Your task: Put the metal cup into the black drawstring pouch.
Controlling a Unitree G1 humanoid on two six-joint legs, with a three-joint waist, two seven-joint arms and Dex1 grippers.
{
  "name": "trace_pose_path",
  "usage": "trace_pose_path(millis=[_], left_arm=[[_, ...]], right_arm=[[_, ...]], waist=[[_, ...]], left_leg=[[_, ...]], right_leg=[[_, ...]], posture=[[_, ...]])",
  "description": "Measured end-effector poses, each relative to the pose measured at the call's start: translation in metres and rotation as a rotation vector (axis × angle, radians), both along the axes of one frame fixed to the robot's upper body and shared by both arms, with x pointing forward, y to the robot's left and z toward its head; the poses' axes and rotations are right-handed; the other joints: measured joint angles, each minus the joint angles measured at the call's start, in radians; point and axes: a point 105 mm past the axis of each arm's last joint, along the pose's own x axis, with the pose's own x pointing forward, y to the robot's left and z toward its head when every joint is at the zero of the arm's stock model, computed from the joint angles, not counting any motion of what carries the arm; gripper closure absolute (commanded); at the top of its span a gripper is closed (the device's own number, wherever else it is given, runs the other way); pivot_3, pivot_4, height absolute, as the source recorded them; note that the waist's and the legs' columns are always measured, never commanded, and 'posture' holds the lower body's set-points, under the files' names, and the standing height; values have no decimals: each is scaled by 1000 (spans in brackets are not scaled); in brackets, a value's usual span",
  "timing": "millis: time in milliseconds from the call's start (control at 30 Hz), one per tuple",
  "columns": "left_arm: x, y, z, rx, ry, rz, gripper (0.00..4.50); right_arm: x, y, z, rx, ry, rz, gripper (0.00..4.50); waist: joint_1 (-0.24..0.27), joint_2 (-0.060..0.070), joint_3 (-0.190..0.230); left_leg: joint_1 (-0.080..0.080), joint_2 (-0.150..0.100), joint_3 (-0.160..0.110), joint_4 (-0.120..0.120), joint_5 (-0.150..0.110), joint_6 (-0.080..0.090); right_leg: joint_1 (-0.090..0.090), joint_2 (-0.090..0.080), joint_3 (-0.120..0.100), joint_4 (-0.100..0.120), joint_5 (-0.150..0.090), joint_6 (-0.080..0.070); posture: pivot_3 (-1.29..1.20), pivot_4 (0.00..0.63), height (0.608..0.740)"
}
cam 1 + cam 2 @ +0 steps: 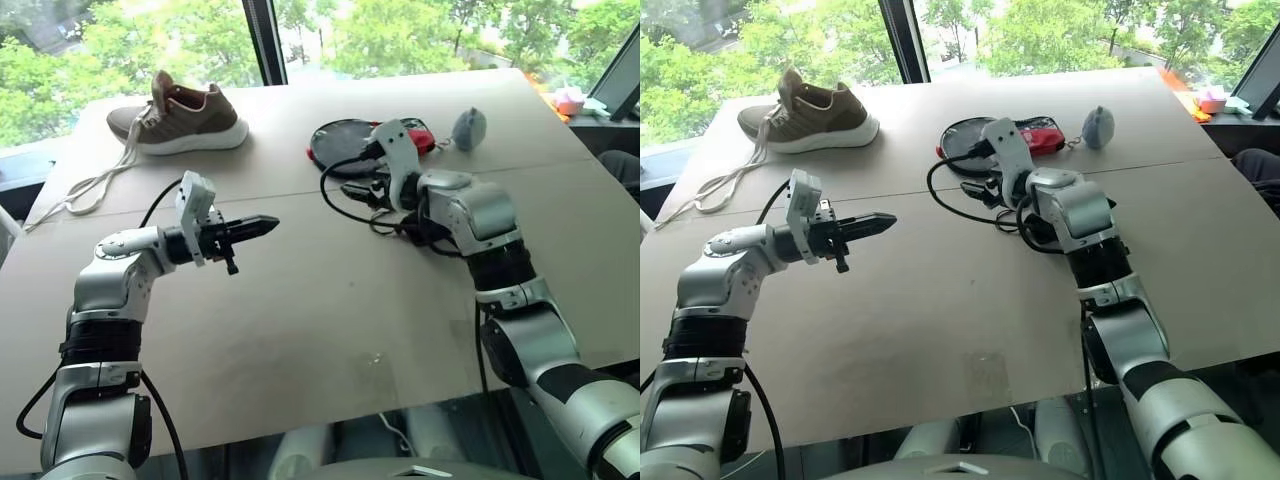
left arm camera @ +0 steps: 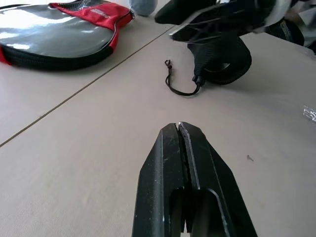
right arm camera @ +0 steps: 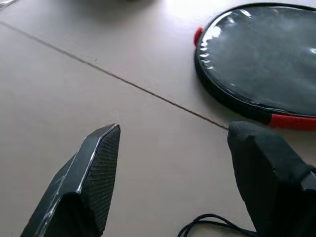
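Observation:
The black drawstring pouch (image 2: 220, 58) lies on the table under my right wrist, its thin cord (image 2: 178, 85) trailing out toward my left gripper. In the head views the pouch (image 1: 415, 226) is a dark bundle half covered by the right forearm. The metal cup is hidden; I cannot tell whether it sits inside the pouch. My right gripper (image 3: 175, 129) hovers open just past the pouch, pointing toward the racket case, nothing between its fingers. My left gripper (image 1: 262, 228) is shut and empty, held level above the table to the left, aimed at the pouch.
A black-grey-red racket case (image 1: 350, 140) lies just behind the right gripper, a grey fuzzy ball (image 1: 468, 127) beside it. A brown shoe (image 1: 180, 115) with loose laces sits at the far left. Black cables loop by the right wrist.

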Motion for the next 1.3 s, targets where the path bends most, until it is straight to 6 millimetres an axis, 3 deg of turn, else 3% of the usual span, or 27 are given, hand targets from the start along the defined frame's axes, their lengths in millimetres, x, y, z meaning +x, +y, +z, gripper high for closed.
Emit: trace_pose_path(millis=[100, 233, 333, 567, 800, 1000, 1100, 1300], left_arm=[[-5, 9, -8, -2, 25, 39, 4500], [-9, 8, -10, -2, 25, 41, 4500], [-8, 7, -9, 2, 19, 38, 4500], [-6, 5, -7, 15, 10, 34, 4500], [-6, 3, -10, 28, 15, 21, 4500], [-6, 2, -10, 30, 12, 17, 4500], [-6, 2, -10, 31, 12, 17, 4500], [-6, 2, -11, 32, 11, 16, 4500]], right_arm=[[7, -22, -17, 47, 77, -185, 1014], [-11, -24, -55, 51, 209, -286, 1014], [-22, -15, -57, 99, 256, -303, 1014], [-24, -12, -56, 152, 279, -340, 1014], [-18, 4, -70, -73, 77, -235, 1014], [-14, 10, -82, -97, 36, -210, 1014], [-10, 9, -86, -108, 13, -207, 1695], [-2, 4, -87, -81, 29, -210, 4365]], waist=[[-5, 0, 0], [-24, 0, 0], [-36, 0, 0], [-33, 0, 0], [-51, -1, -1], [-57, -6, -9], [-55, -6, -9], [-57, -7, -9]], left_leg=[[0, -1, 0, -2, 0, 0], [0, 1, 1, -3, 1, -1], [3, 1, 3, -3, 1, -2], [4, 1, 4, -3, 1, -2], [4, 1, 4, -4, 1, -2], [11, 2, 4, -3, 1, -2], [18, 2, 5, -4, 1, -2], [22, 3, 5, -5, -1, 1]], right_leg=[[-1, -1, -1, 0, 0, 0], [-1, -1, 0, 0, 0, 0], [0, 0, 2, 3, 0, -1], [-1, 1, 3, 4, 0, -1], [-1, 1, 3, 2, 0, -1], [4, 1, 4, 6, 1, -1], [10, 1, 5, 7, 1, -1], [11, 3, 6, 9, 1, -2]], posture=[[0, 150, 740], [0, 150, 740], [0, 150, 740], [0, 150, 740], [0, 150, 740], [0, 150, 740], [0, 150, 740], [0, 150, 740]])
